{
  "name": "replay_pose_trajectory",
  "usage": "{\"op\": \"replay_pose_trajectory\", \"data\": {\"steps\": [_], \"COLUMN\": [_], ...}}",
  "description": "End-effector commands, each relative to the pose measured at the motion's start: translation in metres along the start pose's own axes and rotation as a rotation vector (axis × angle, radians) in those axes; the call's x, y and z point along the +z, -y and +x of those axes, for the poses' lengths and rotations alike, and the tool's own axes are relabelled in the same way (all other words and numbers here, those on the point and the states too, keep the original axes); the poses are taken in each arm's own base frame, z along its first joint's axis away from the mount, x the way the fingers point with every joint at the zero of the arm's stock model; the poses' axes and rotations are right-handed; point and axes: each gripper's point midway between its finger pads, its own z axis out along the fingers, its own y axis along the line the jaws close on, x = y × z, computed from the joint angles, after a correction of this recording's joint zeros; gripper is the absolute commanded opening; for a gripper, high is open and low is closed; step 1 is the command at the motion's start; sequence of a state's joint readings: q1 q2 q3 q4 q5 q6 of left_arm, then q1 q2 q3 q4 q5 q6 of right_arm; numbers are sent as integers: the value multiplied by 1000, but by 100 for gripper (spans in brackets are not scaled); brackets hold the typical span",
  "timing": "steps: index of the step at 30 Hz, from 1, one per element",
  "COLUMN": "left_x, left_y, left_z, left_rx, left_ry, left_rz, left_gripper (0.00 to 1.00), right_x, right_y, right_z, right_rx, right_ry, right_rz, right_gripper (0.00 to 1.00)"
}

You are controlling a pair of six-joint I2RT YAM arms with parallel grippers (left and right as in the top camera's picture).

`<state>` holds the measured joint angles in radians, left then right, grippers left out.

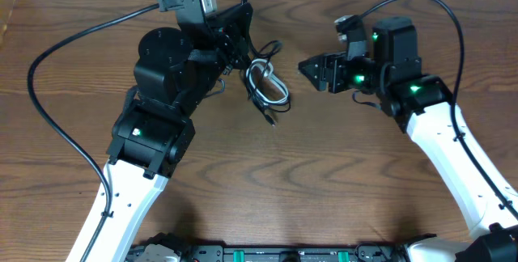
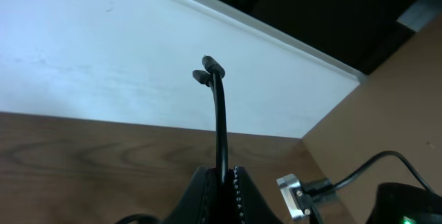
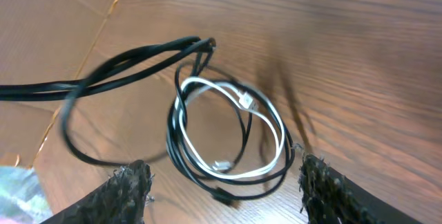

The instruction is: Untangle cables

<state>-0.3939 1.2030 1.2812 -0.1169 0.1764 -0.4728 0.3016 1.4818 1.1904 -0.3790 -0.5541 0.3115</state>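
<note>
Two robot arms face a knot of cables (image 1: 269, 86) hanging in the air above a wooden table (image 1: 324, 181). The left gripper (image 2: 222, 179) is clenched on a black cable (image 2: 219, 120). In its wrist view the cord stands straight up out of the closed fingers, and its small plug ends (image 2: 207, 68) fork at the top against a white panel (image 2: 103, 51) behind the table. From overhead, the rest of the tangle hangs in the air from that gripper, between the two arms. The right gripper (image 3: 222, 172) points at the tangle from the other side, apart from it, its fingers (image 3: 131, 186) spread wide and grasping nothing. Its wrist camera looks down on the tangle framed between those fingers. A white cable (image 3: 266, 124) is curled into a loop and hangs above the wood amid loops of black cord, while a doubled black strand (image 3: 124, 65) runs off to the left edge of the frame. How the strands cross inside the coil cannot be made out.
</note>
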Motion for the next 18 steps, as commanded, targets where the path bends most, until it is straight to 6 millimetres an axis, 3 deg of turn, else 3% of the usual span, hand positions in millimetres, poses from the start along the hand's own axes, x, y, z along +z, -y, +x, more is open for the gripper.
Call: {"op": "replay_pose_trajectory", "data": {"steps": [1, 7, 18], "left_x": [-6, -6, -6], "left_y": [-4, -10, -19], "left_z": [-16, -15, -16], "left_rx": [-30, -42, -51], "left_ry": [53, 56, 67], "left_rz": [-46, -77, -122], "left_gripper": [7, 7, 7], "right_x": [4, 16, 54], "right_y": [-24, -49, -83], "right_z": [-3, 0, 28], "right_rx": [0, 39, -6], "right_ry": [3, 2, -74], "right_rz": [-54, -109, -185], "right_gripper": [65, 61, 62]}}
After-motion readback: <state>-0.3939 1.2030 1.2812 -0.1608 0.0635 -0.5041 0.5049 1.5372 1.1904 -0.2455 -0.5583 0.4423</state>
